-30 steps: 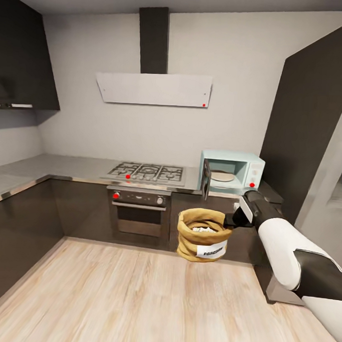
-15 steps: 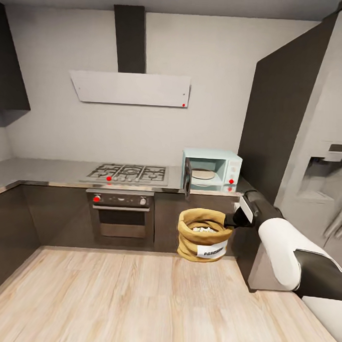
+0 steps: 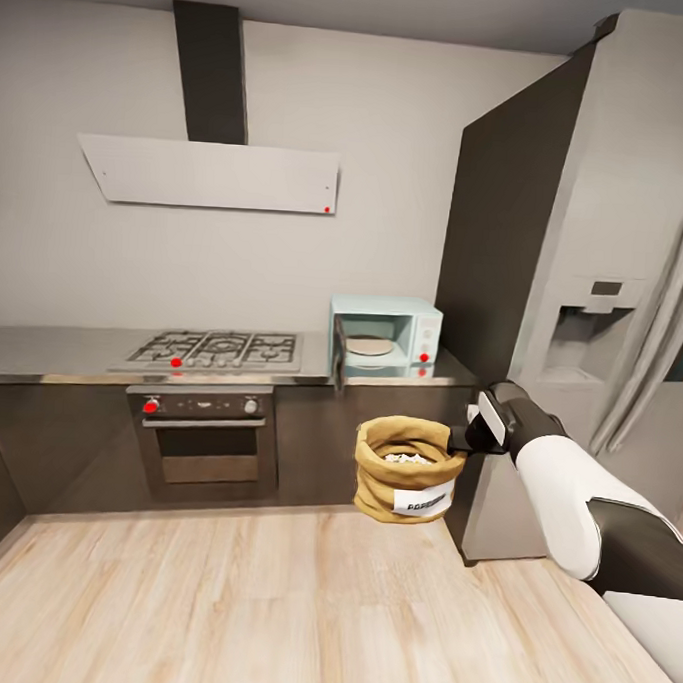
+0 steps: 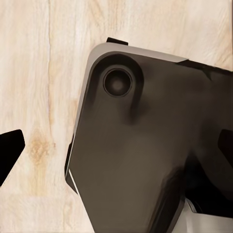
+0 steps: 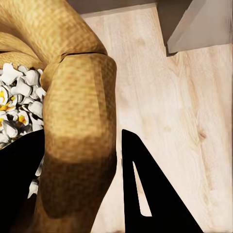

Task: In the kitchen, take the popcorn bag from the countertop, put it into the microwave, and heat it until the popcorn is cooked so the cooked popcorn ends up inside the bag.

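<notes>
My right gripper is shut on the rolled rim of the popcorn bag, an orange-brown sack with a white label that hangs in the air in front of the dark cabinet fronts. Whitish popcorn fills it. The right wrist view shows the rim pinched between my dark fingers, with popcorn beside it. The pale blue microwave stands on the grey countertop above and behind the bag, its door swung open. My left gripper hangs open over the robot's dark body and the wood floor.
A gas hob with a built-in oven below it sits left of the microwave, under a range hood. A steel fridge with a dark side stands to the right. Light wood floor stretches in front.
The camera has swung to the right, so the kitchen has slid left in the picture and the fridge has come into view. The bag stays in my right gripper at the same spot.
</notes>
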Controlling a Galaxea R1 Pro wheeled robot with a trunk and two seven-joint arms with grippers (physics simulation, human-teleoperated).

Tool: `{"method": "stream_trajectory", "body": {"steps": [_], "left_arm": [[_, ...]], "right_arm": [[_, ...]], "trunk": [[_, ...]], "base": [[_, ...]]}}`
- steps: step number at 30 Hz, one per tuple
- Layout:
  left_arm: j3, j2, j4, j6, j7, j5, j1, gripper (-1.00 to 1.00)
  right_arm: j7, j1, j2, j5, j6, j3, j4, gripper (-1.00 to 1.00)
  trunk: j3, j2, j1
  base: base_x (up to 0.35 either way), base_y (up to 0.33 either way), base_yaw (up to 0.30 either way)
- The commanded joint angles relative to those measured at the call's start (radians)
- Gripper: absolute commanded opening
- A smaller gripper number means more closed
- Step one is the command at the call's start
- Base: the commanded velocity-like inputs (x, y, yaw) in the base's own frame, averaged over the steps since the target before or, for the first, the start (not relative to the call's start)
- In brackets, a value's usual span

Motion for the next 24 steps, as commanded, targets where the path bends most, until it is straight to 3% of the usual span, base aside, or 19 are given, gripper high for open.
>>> {"method": "stream_trajectory", "body": {"steps": [1, 14, 24], "left_arm": [[0.007, 0.000, -0.001, -0.001, 0.000, 0.001, 0.000, 1.00], [0.007, 0.001, -0.001, -0.001, 0.000, 0.001, 0.000, 1.00], [0.007, 0.001, -0.001, -0.001, 0.000, 0.001, 0.000, 1.00]], "right_arm": [[0.006, -0.001, 0.001, 0.010, 0.003, -0.008, -0.001, -1.00], [0.008, -0.001, 0.001, 0.010, 0.003, -0.008, -0.001, -1.00], [0.013, -0.001, 0.002, 0.011, 0.003, -0.008, -0.001, -1.00]], "trunk": [[-0.001, -0.001, 0.000], [0.003, -0.001, 0.000], [0.004, -0.001, 0.000]], "base": [[0.000, 0.000, -0.240], [0.000, 0.000, -0.237], [0.000, 0.000, -0.018]]}}
